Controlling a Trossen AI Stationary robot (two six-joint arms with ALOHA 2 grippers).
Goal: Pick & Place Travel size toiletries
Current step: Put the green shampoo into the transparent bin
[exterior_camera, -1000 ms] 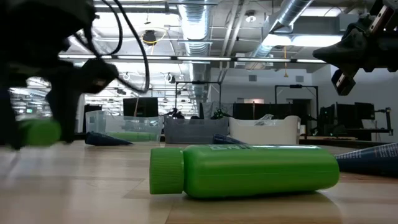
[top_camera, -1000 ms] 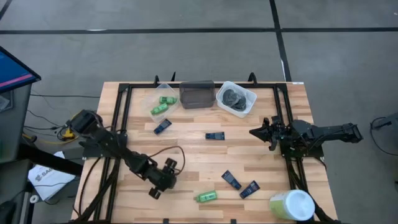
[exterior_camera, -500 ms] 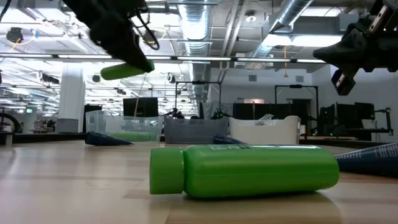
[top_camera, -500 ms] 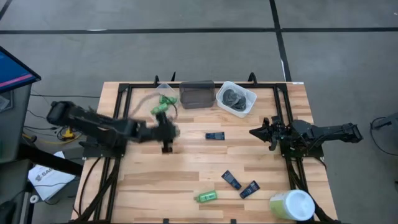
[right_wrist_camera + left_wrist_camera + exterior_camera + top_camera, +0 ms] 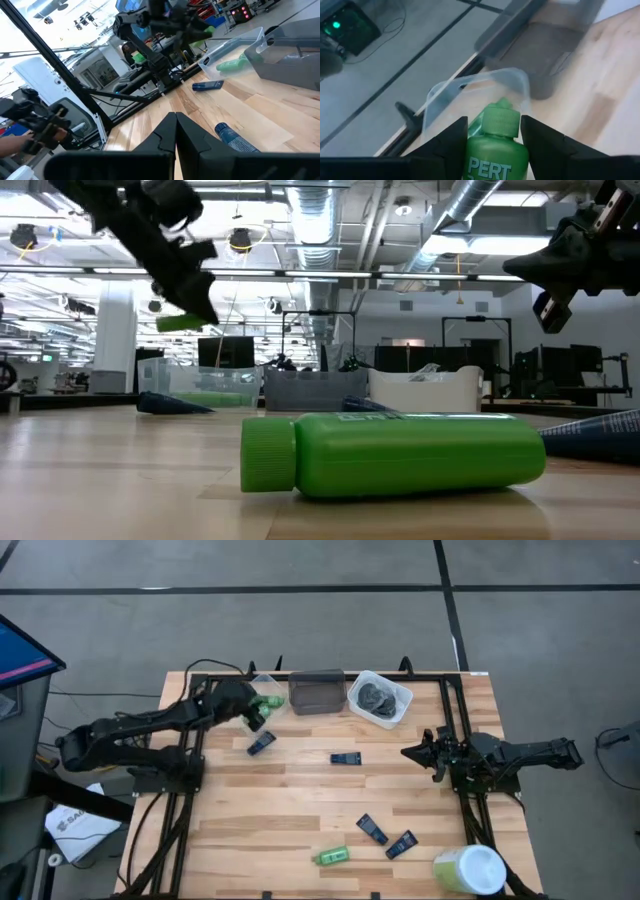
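While my left tool [image 5: 495, 137] pinches a green bottle [image 5: 496, 150] above the clear tub [image 5: 470, 95] near the desk's [image 5: 300, 810] far-left corner, presumably to drop it in, my right tool [image 5: 175, 122], fingers pressed together, waits by the right edge.

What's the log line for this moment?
left gripper: shut on green bottle | over clear tub | right gripper: shut, waiting at right side

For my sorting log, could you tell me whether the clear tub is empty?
No. The clear tub already holds a green bottle lying inside.
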